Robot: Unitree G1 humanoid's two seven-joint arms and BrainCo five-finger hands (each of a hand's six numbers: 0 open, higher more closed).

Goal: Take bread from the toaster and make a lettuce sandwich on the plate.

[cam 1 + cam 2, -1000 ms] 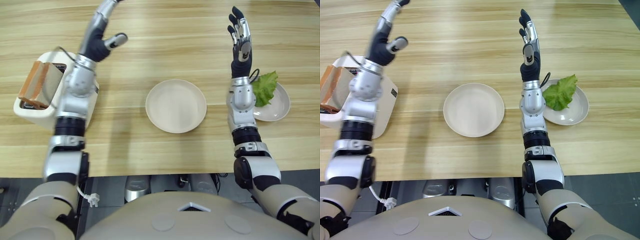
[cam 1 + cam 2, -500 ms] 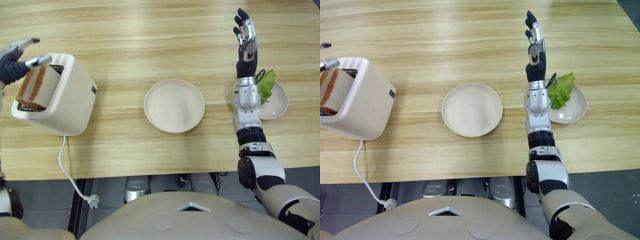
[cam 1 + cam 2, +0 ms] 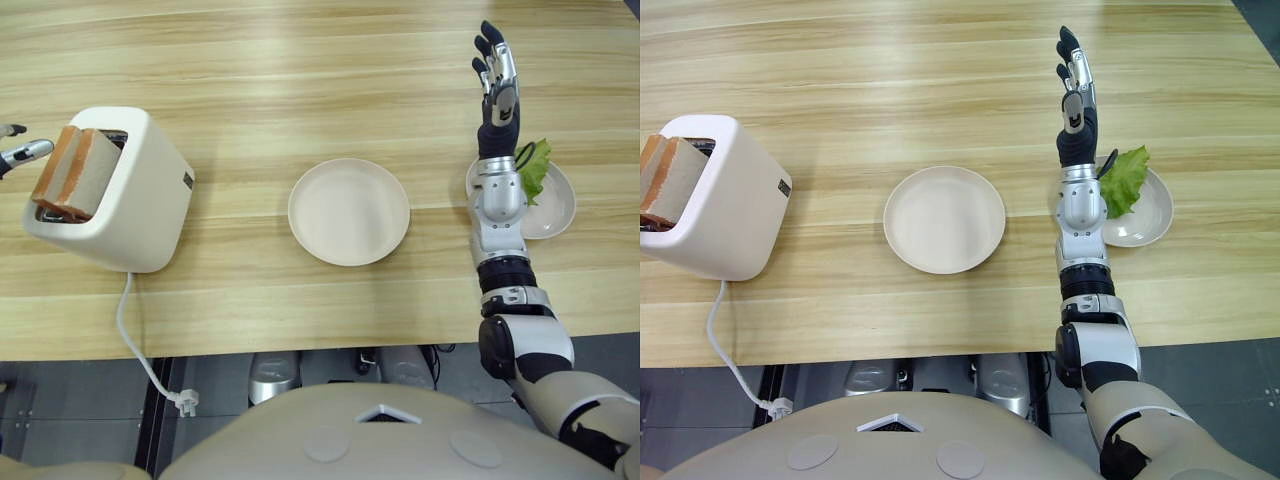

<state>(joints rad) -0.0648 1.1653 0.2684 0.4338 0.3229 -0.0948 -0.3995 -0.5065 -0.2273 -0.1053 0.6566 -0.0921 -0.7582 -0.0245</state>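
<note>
Left eye view: the left hand (image 3: 20, 152) is pulling back to the far left edge of the frame. It is now just clear of the bread (image 3: 72, 172) it was flanking half a second ago, and it is open. The bread is still sitting upright in the toaster (image 3: 130, 215), at the left of the table (image 3: 300, 60). The plate (image 3: 349, 211) is lying at centre. At upper right the right hand (image 3: 497, 90) is staying raised, fingers stretched straight and gripping nothing, just left of the lettuce (image 3: 537, 165) on the small dish (image 3: 556, 210).

Right eye view: the toaster is sitting at the left edge with the bread poking out of its top. The right hand is pointing up the frame, its wrist crossing the dish's left rim.
</note>
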